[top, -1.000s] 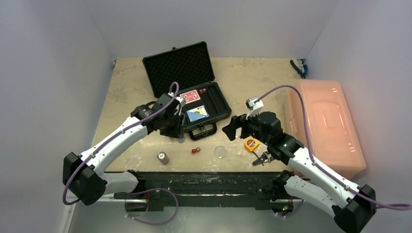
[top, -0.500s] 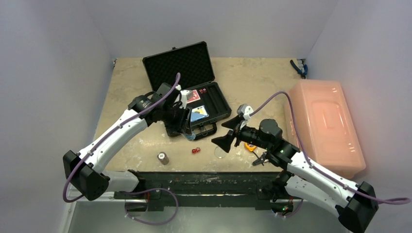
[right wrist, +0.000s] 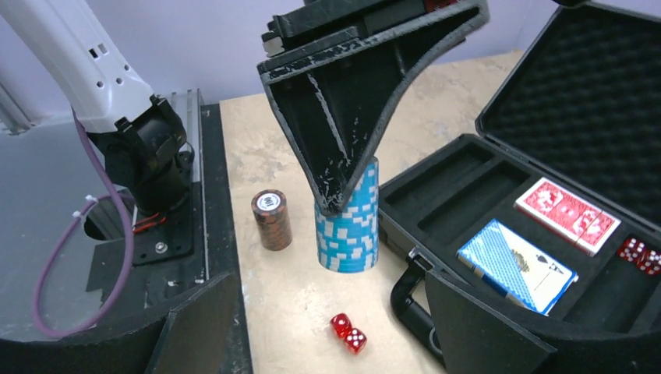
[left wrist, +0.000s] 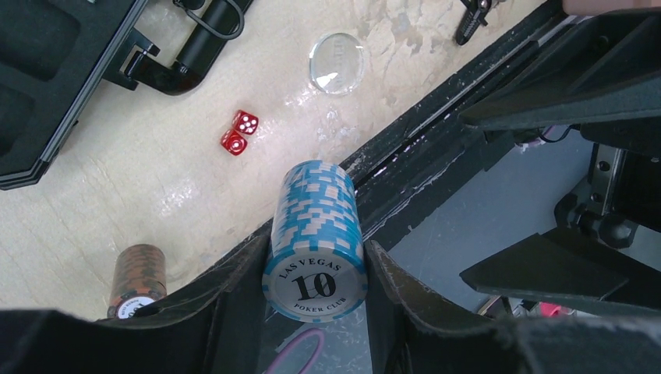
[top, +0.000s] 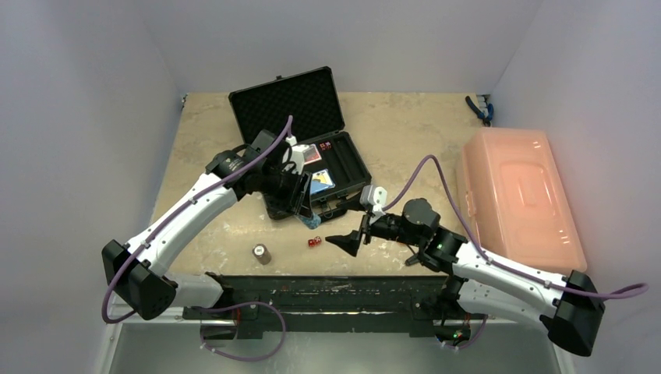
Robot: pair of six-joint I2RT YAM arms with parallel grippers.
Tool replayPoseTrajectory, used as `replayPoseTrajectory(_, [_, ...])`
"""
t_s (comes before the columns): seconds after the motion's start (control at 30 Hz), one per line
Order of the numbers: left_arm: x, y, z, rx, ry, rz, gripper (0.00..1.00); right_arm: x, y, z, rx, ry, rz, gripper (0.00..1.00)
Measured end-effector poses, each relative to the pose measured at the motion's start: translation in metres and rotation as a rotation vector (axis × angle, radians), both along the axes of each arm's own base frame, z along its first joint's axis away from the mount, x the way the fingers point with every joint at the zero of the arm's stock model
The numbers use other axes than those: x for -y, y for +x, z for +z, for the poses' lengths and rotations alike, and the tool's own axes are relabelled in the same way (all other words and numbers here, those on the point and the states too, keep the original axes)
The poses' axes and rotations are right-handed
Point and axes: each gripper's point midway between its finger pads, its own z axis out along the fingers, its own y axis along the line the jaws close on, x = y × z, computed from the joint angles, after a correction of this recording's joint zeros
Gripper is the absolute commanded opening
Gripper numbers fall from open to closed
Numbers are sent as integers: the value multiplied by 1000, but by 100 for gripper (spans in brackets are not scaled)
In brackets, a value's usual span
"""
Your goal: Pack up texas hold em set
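The black briefcase (top: 343,167) lies open on the table, with a red deck (right wrist: 567,214), a blue deck (right wrist: 516,265) and red dice (right wrist: 639,253) in its foam slots. My left gripper (left wrist: 316,269) is shut on a blue chip stack (left wrist: 316,226), which hangs well above the table by the case's handle (right wrist: 409,300). On the table lie a loose pair of red dice (top: 314,241), a brown chip stack (top: 262,254) and a clear disc (left wrist: 337,62). My right gripper (right wrist: 331,280) is open, well above the table beside the loose dice.
An orange plastic box (top: 518,202) fills the table's right side. Blue-handled pliers (top: 479,109) lie at the far right corner. Black-handled pliers (left wrist: 475,9) lie near the front edge by my right arm. The black base rail (top: 327,292) runs along the near edge.
My right gripper has swung left and up, from above the tape measure to beside the loose dice. My left gripper has carried the blue chip stack slightly right, towards the case.
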Motion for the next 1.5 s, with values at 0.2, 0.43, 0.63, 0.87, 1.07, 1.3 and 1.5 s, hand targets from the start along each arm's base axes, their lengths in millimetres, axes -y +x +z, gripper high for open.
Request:
replayPoseTrajectory(0.2, [4,-1,3,8,-25,-31,0,-10,1,-3,70,-19,12,93])
replayPoseTrajectory(0.43, [10,-4,7,0,-64,-57,0,-15,0,-1,112,-18,27,92])
replayPoseTrajectory(0.63, [17,-9,13,-20,-112,-80,0,-15,-2,9,153,8,32,90])
replayPoseTrajectory(0.87, [23,-13,27,-24,-162,-102,0,-13,-4,18,187,29,39,84])
replayPoseTrajectory(1.07, [27,-14,40,-17,-199,-116,0,-14,-6,21,204,33,51,79])
replayPoseTrajectory(1.3, [29,-15,44,-22,-213,-117,0,-16,-8,21,221,35,71,76])
replayPoseTrajectory(1.5, [30,-16,45,-25,-215,-118,0,-19,-1,16,220,22,47,76])
